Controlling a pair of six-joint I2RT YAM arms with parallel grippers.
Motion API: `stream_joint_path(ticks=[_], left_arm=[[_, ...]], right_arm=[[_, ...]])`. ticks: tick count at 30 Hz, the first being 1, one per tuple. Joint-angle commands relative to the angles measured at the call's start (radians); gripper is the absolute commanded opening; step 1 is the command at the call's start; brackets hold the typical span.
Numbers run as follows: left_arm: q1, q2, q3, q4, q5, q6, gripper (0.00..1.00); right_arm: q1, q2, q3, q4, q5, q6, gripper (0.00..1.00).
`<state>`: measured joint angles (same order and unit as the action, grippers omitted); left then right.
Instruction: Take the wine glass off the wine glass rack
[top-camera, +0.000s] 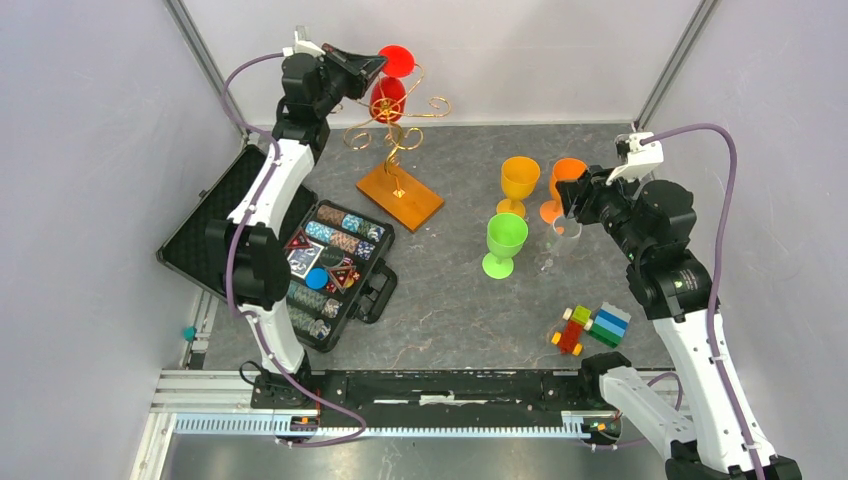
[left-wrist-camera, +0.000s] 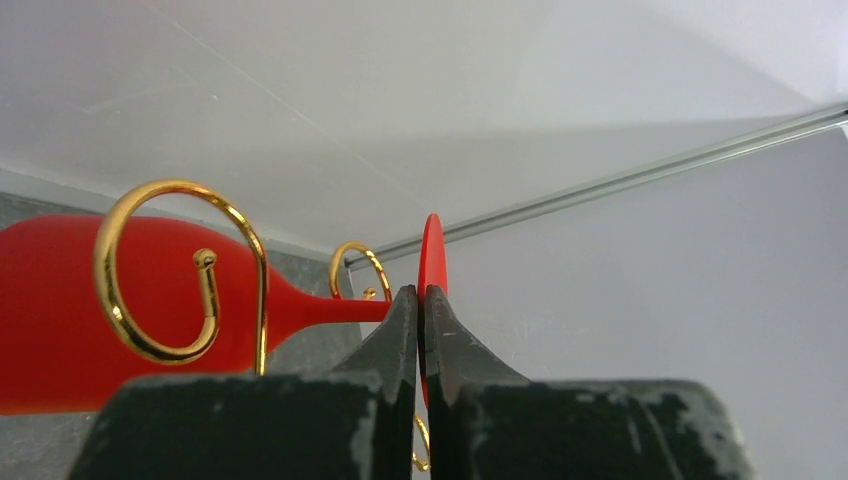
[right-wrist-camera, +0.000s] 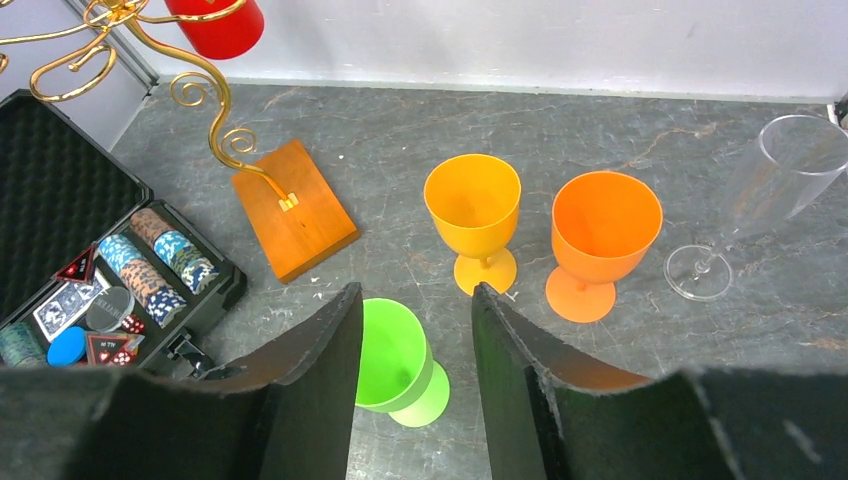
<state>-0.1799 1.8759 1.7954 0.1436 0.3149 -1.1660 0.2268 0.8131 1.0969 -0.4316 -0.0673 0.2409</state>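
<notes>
Grey stone-look desk (top-camera: 450, 290) and plain white walls were all around. At the back, just left of the middle, stood the gold wire tree rack on its flat wooden block (top-camera: 400, 195). It held the red plastic wine glass (top-camera: 389, 97) up high among its curls. The left hand (left-wrist-camera: 420, 300) was right at the glass, shut tight on the thin edge of its round red foot. The stem ran from the bowl straight to that hand, with gold curls close beside it. The right hand (right-wrist-camera: 415, 292) was open and far off, over a green plastic cup (right-wrist-camera: 395, 360). I think the left hand had to slide the stem out through a gap in the curls.
</notes>
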Motion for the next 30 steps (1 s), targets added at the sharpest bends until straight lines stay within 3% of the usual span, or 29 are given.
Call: stream_joint_path(ticks=[1, 6, 18, 26, 30], left_arm=[[0.006, -0.023, 0.018, 0.190, -0.030, -0.008, 0.02], [0.009, 0.040, 0.064, 0.324, 0.006, -0.009, 0.02], [0.008, 0.130, 0.169, 0.653, 0.191, -0.158, 0.02], [-0.018, 0.061, 0.104, 0.986, 0.204, -0.418, 0.02], [-0.049, -0.023, 0.002, 1.085, 0.172, -0.568, 0.02]], right_arm=[[-0.003, -0.011, -0.008, 0.040, -0.004, 0.008, 0.49], [-0.003, -0.057, -0.052, 0.094, -0.030, 0.000, 0.56], [-0.004, -0.118, -0.121, 0.225, -0.123, 0.022, 0.96], [-0.003, -0.128, -0.162, 0.362, -0.183, 0.112, 0.98], [-0.004, -0.133, -0.193, 0.537, -0.229, 0.204, 0.98]])
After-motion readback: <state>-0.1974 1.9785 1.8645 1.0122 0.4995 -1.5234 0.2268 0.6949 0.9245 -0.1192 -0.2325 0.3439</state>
